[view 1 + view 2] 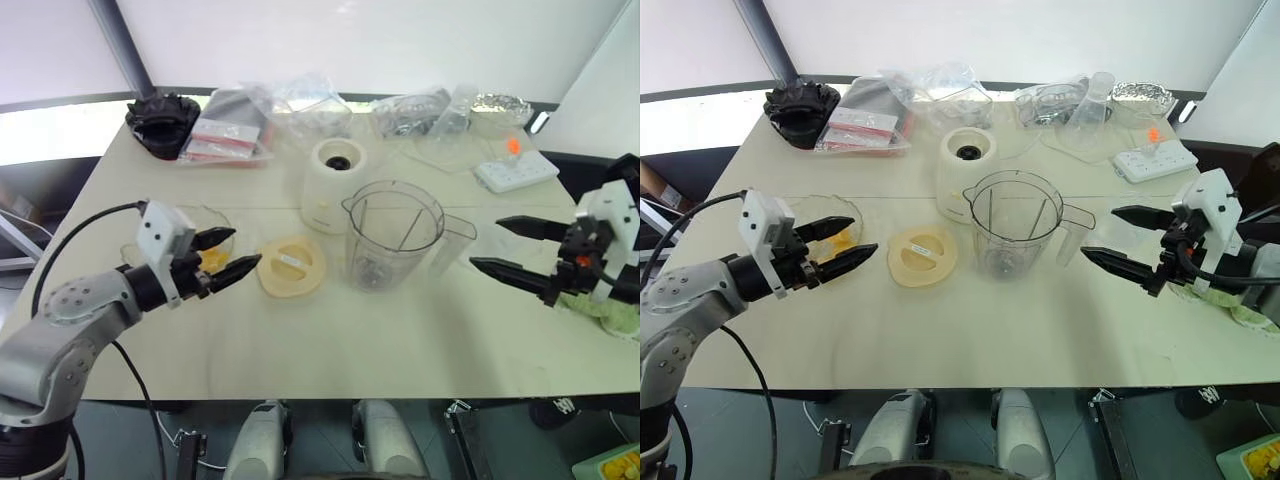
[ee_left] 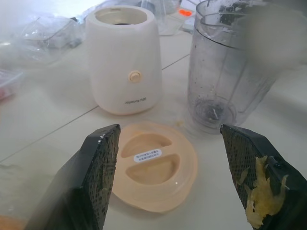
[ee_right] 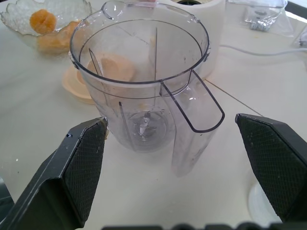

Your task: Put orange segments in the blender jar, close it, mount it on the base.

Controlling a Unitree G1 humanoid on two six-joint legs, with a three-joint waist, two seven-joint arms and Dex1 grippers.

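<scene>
Two black-fingered grippers are hovering spread and empty over the cream table (image 1: 300,350): left gripper (image 1: 228,256) at nine o'clock, right gripper (image 1: 518,248) at three, flanking the tall clear plastic blender jar (image 1: 394,236) standing centrally, pointing inward.

Silver arm (image 1: 70,320), white wrist block, black end effector (image 1: 228,255) (black cable trailing).

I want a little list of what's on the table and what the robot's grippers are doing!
jar: blender jar, upright, open, no fruit inside
base: base, behind the jar, nothing mounted
lid: lid, flat on the table, left of the jar
fruit: orange segments in a clear dish
left gripper: left gripper open, over the dish, pulp on one finger
right gripper: right gripper open, empty, facing the jar's handle
</scene>
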